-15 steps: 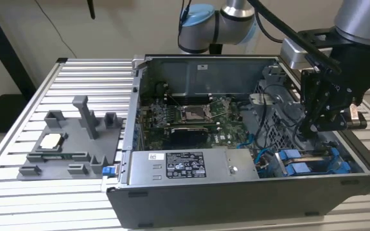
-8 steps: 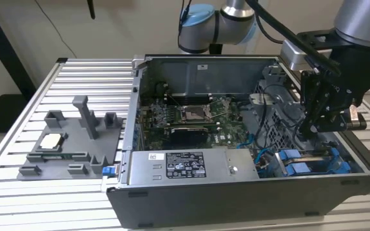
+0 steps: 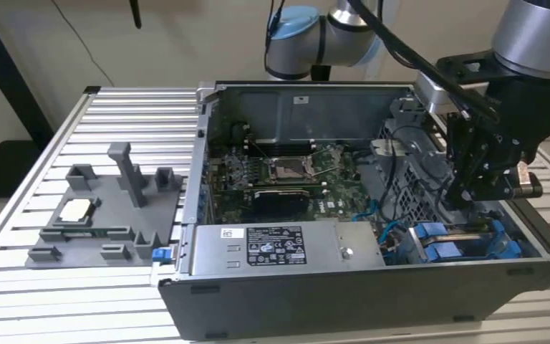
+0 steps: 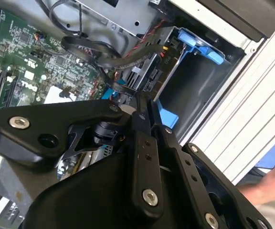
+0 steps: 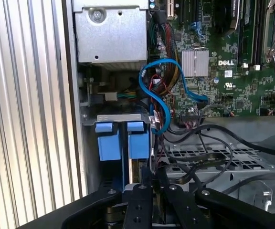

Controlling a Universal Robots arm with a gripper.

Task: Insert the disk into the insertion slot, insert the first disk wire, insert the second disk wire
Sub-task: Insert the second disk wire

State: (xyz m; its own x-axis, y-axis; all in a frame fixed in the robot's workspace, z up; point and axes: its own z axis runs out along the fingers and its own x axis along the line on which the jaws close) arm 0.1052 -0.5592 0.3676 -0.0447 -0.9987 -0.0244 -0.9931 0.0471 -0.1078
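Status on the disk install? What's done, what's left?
Done, apparently: the disk, its blue carrier showing, sits in the insertion slot. In hand: the claw hovers just above that slot, among the black wires; it holds one. Left: neither disk wire can be seen plugged into the disk yet.

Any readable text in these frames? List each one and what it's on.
Power-supply box label: black-and-white print, too small to read.
Sticker on the case's back wall: too small to read.
Motherboard: a white maker's logo, not quoted here, and white part codes, too small to read.
No other text can be read.
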